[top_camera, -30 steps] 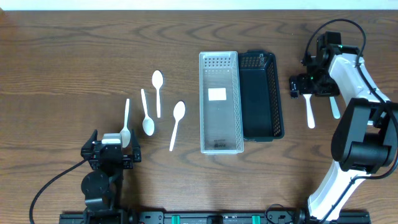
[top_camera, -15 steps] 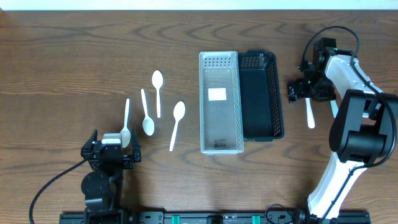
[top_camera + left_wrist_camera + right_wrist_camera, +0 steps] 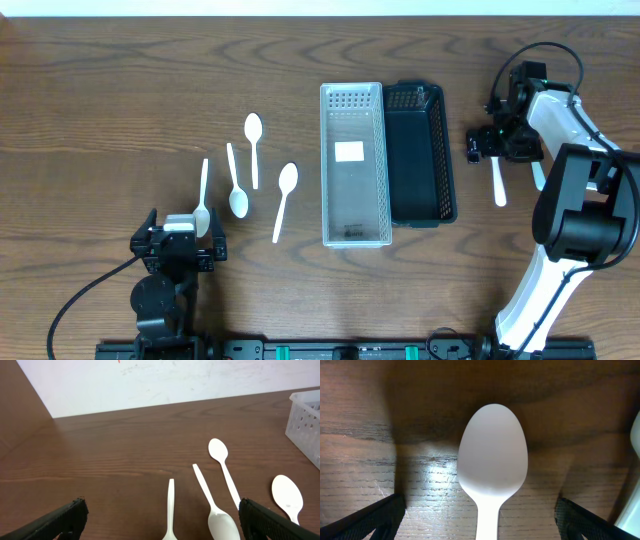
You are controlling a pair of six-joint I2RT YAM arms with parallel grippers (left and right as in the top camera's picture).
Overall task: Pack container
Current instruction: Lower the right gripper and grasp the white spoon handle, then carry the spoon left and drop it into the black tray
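Table [image 3: 120,80]: dark wood grain; carries everything listed below.
Clear container [image 3: 325,170]: landmark. Lies lengthwise at mid-table, open side up, empty apart from a white label on its floor. Judged to be a packing target.
Black container [image 3: 451,170]: touches the clear container's right long wall and runs parallel to it. Empty. Cannot tell which of the two is meant to receive the spoons.
Right gripper [image 3: 497,142]: well right of the clear container, beyond the black container. Points down at the table over the bowl end of a spoon.
Right jaws: spread wide, one finger [image 3: 365,520] on each side of the spoon, neither touching it. Pinching nothing. The straddle is judged to prepare a close across the neck.
Left gripper [image 3: 180,247]: well left of the clear container, near the front edge. Sits raised, facing the loose spoons.
Left jaws: spread, pinching nothing. Looks parked.
Target spoon [image 3: 492,455]: white plastic, flat on the table, right of the black container, handle parallel to the clear container's long walls. Not yet lifted.
Loose spoons [image 3: 253,150]: four, white, lying left of the clear container, apart from one another and none inside it.
Edge object [image 3: 635,435]: white, cropped, farther from the clear container than the target spoon. Possibly another spoon, but cannot confirm.
Progress: judged at the start, with nothing packed.
Risk: thin, flat plastic may slide or tip under closing fingers.
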